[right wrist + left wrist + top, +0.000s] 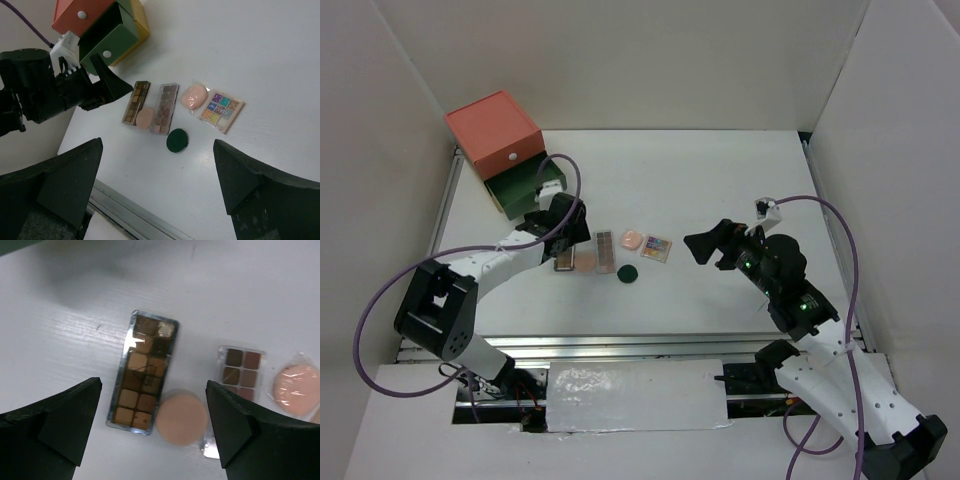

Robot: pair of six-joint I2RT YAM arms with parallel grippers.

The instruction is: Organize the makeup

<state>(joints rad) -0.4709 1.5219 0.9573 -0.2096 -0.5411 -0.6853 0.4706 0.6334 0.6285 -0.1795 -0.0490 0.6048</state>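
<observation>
Your left gripper (154,390) hangs with its jaws spread wide and nothing between them, straddling the long brown palette (144,372) that lies flat on the worktop (60,325). A peach disc (181,417) touches the palette's near right corner. Just beyond it sit the second brown palette (240,372) and the pink disc (296,390) in its clear wrapper.

Treat the long palette as light, thin and stiff. Its clear lid looks glossy, so expect it to slide under the pads, and the pressed powder inside would likely crack if dropped. Take it across its narrow width, on the two long edges near the middle. The far half is the safer place, since the peach disc crowds the near end. That disc looks soft and would probably squash or roll away if pinched.

Your right gripper (157,145) is also wide open and empty, hovering well above the row. From it you see the dark-green disc (176,140) nearest, the multicolour palette (222,110) at the right end, and the drawer chest (100,25) beyond, its green drawer pulled out.
</observation>
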